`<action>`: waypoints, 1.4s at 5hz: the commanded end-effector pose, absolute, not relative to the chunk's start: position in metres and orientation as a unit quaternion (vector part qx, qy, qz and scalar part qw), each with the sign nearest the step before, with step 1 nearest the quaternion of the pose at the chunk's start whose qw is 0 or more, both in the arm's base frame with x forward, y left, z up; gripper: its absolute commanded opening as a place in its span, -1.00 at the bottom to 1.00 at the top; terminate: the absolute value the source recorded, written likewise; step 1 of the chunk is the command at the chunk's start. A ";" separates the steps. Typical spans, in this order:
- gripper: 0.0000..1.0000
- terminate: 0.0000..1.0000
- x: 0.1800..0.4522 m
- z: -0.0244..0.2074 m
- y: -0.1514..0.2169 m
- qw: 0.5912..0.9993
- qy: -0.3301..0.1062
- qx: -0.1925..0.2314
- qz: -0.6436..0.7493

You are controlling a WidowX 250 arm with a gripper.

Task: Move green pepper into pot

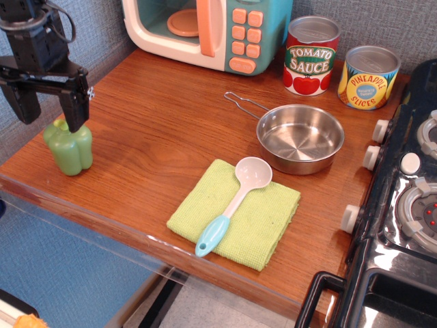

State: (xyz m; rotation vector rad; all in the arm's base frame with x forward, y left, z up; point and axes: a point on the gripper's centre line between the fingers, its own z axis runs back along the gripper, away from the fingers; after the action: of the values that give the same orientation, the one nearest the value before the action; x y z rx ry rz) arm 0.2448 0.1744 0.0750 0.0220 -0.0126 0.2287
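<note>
The green pepper point(69, 150) stands upright near the left front corner of the wooden counter. My gripper point(52, 115) is open just above it, fingers pointing down. The right finger point(76, 109) overlaps the pepper's top; the left finger hangs to the left of it. The pot point(300, 138) is a shiny steel pan with a wire handle at the counter's right, empty, far from the gripper.
A lime-green cloth point(235, 213) with a white and blue spoon point(234, 203) lies at the front middle. A toy microwave point(205, 31) stands at the back, beside a tomato sauce can point(311, 55) and a pineapple can point(369, 76). A black stove point(403, 205) is at the right.
</note>
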 end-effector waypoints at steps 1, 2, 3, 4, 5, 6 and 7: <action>-1.00 -1.00 0.244 0.073 0.166 0.994 -0.005 0.021 0.106; -1.00 -1.00 0.246 0.068 0.165 0.994 0.001 0.023 0.109; -1.00 -1.00 0.247 0.067 0.165 0.994 0.001 0.022 0.109; -1.00 -1.00 0.254 0.089 0.161 0.993 -0.029 0.023 0.115; -1.00 -1.00 0.280 0.127 0.131 0.992 -0.076 0.006 0.101; -1.00 -1.00 0.301 0.147 0.080 0.993 -0.097 -0.006 0.071; -1.00 -1.00 0.320 0.154 0.031 0.993 -0.111 -0.038 0.028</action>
State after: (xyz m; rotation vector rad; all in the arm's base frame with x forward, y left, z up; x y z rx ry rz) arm 0.3244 0.0289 0.1371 -0.0856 -0.1782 0.0565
